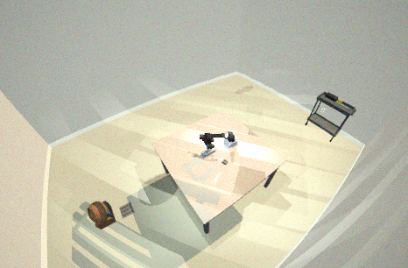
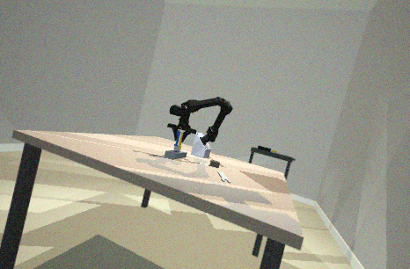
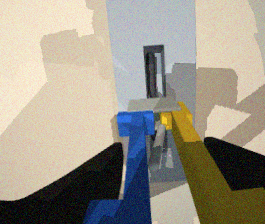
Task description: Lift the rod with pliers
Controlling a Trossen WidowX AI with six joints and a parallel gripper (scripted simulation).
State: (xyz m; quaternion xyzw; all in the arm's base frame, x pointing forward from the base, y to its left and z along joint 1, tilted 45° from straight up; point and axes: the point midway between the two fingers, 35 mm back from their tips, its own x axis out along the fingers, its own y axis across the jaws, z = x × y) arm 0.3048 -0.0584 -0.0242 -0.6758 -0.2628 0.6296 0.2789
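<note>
You have the end effector (image 1: 208,144) (image 2: 180,129) (image 3: 163,147) clamped on the locking pliers (image 2: 176,144) (image 3: 138,165), whose blue and yellow handles run between its two black fingers. The pliers stand roughly upright on the near side of the fingertips toward the grey block (image 1: 207,152) (image 2: 175,155) (image 3: 133,30), directly below the end effector. You cannot tell from these views how deep their lower end sits in the block. As for the rod, you cannot pick it out with certainty: your wrist view shows a dark, narrow slot (image 3: 146,71) in the block with something slim inside, too blurred to name.

Only that close view gives you the slot and the grey crosspiece (image 3: 153,105) between the handles' far ends and it. The exterior view gives you the pliers' upright stance above the block, and the arm (image 1: 215,135) (image 2: 203,104) arching over to them. Near the block on the surface (image 1: 200,193) (image 2: 100,151), you have a small dark piece (image 1: 225,162) (image 2: 214,163), and farther from the block a pale, flat tool (image 1: 216,177) (image 2: 223,177). From the top you also get a brown, rounded object (image 1: 100,213) on the floor, well apart from the block, which the exterior view leaves out
</note>
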